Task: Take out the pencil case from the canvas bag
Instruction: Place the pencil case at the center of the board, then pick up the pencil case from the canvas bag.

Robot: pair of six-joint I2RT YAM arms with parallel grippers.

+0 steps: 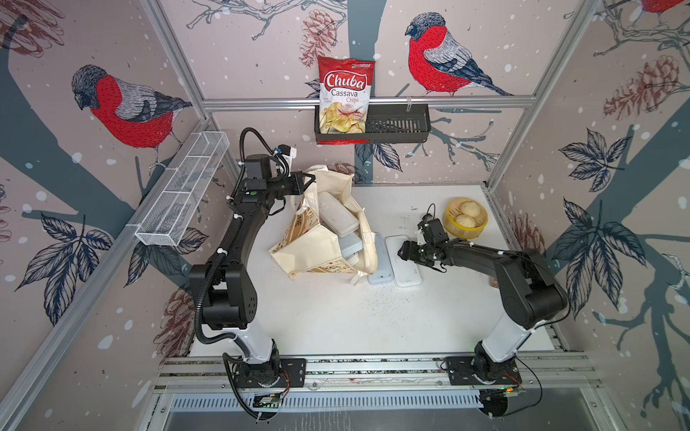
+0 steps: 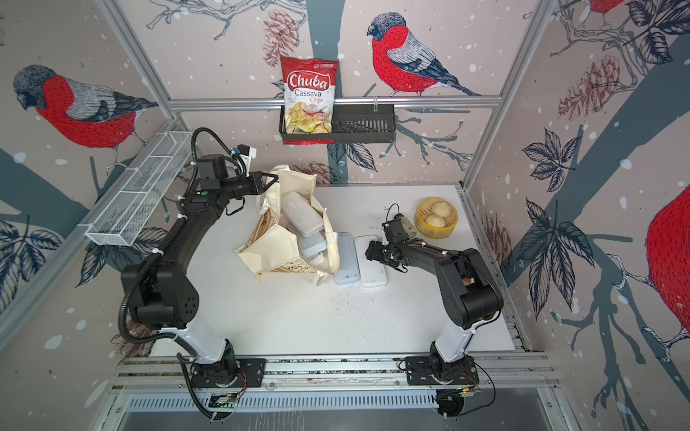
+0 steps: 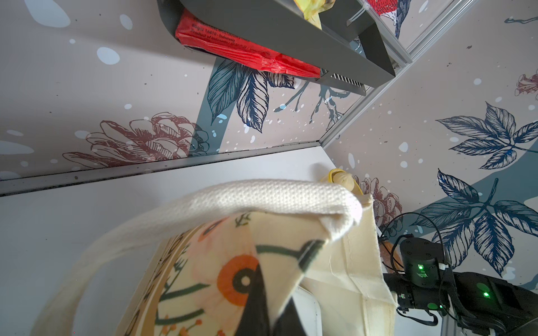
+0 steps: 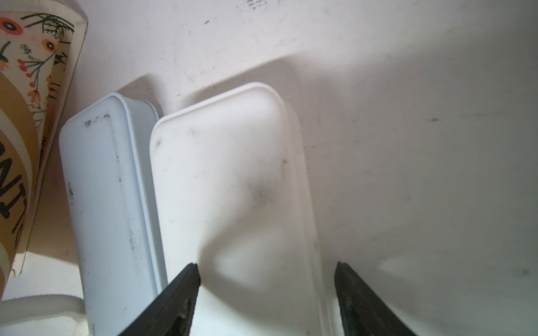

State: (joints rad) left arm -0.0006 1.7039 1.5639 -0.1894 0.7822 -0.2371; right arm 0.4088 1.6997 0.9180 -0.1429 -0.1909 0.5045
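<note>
The bag (image 1: 321, 239) is held up at its edge by the closed left gripper (image 1: 304, 183). A white case (image 1: 403, 268) lies on the tabletop (image 1: 336, 317) near the bag, below the wide, empty right gripper (image 1: 402, 252), so its release seems done. Next, the top case (image 1: 338, 214) inside the bag must be reached from above.

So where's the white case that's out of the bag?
In a top view the white case lies flat on the table, just right of the blue case, under the open right hand.
</note>
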